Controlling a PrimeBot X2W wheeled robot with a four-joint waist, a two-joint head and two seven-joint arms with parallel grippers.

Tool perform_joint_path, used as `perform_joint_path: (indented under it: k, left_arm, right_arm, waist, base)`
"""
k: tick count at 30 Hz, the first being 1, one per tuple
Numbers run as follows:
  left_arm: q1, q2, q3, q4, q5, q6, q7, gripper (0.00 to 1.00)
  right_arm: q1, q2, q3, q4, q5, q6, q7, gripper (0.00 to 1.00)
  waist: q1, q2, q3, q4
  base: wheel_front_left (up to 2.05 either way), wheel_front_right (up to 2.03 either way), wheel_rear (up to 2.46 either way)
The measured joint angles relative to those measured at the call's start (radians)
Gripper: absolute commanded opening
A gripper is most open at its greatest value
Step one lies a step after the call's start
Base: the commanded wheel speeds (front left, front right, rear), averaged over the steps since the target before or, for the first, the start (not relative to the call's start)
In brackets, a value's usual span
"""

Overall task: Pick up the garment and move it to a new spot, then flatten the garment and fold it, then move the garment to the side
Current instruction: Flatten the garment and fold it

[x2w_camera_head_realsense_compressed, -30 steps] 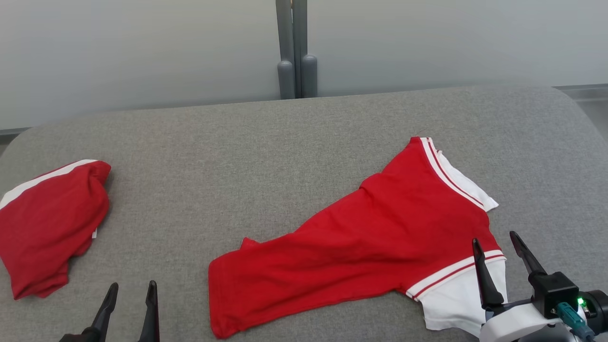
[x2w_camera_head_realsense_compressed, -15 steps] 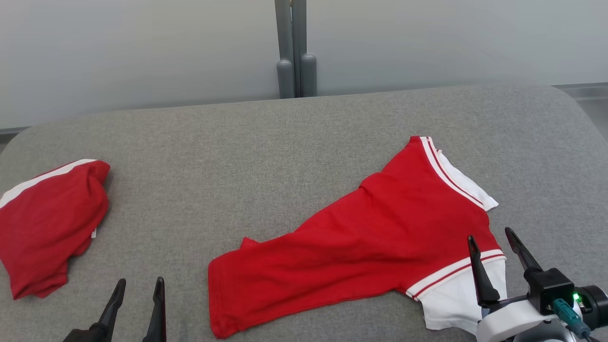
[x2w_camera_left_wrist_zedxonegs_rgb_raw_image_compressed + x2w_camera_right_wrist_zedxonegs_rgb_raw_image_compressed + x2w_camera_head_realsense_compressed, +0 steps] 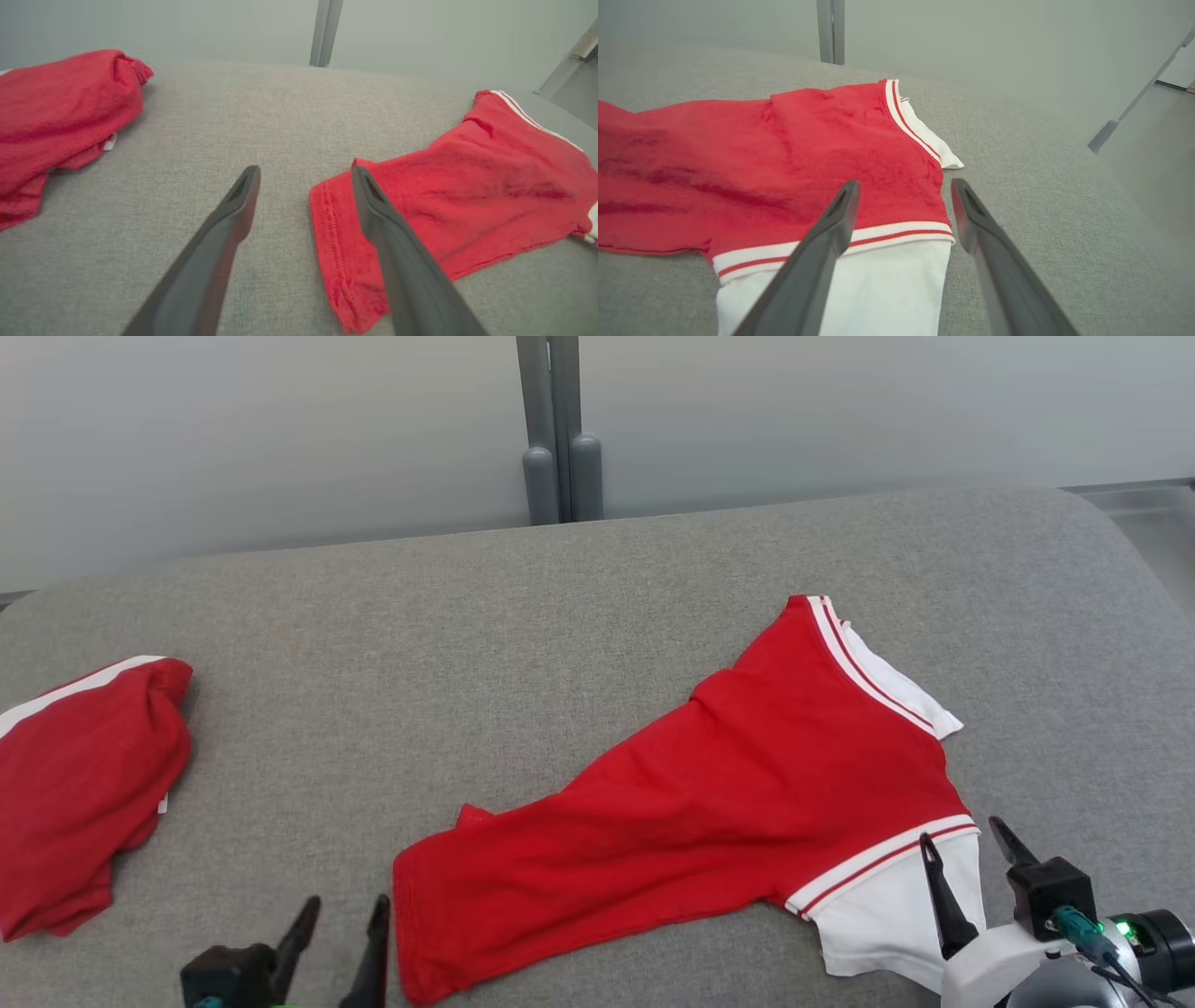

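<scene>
**Red garment** [image 3: 728, 803], with white sleeves and striped trim, is lying spread but creased on the grey padded surface [image 3: 467, 644]. It is occupying the centre-right area and running from its hem at the near centre to its shoulders at the right. The left gripper [image 3: 346, 902] is hovering at the near edge, just left of the hem corner, with its two dark fingers standing spread apart and gripping nothing. In the left wrist view its right finger is overlapping the hem's edge, though whether it is touching the cloth cannot be told. The right gripper [image 3: 960, 833] is hanging over the near white sleeve [image 3: 878, 919], its fingers likewise standing wide apart with nothing between them. A second red garment [image 3: 75, 784], bunched up, is resting at the left side, well apart from the first. A grey post [image 3: 555, 429] is rising behind the far edge of the surface.
</scene>
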Motion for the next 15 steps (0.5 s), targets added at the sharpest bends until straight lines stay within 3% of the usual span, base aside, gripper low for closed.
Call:
perform_joint_path:
  k: [7, 15]
  left_arm:
    - [0.071, -0.021, -0.064, -0.134, -0.085, 0.026, 0.326, 1.0]
    - [0.128, -0.03, -0.084, -0.213, -0.126, 0.065, 0.456, 1.0]
  right_arm:
    - [0.04, -0.08, 0.069, -0.034, 0.048, 0.0, 0.293, 1.0]
    - [0.134, -0.135, 0.076, -0.07, 0.122, 0.0, 0.459, 1.0]
  waist:
    - [0.0, 0.0, 0.024, -0.013]
    - [0.0, 0.0, 0.053, -0.02]
  base:
    - [0.0, 0.0, 0.0]
    - [0.0, 0.0, 0.0]
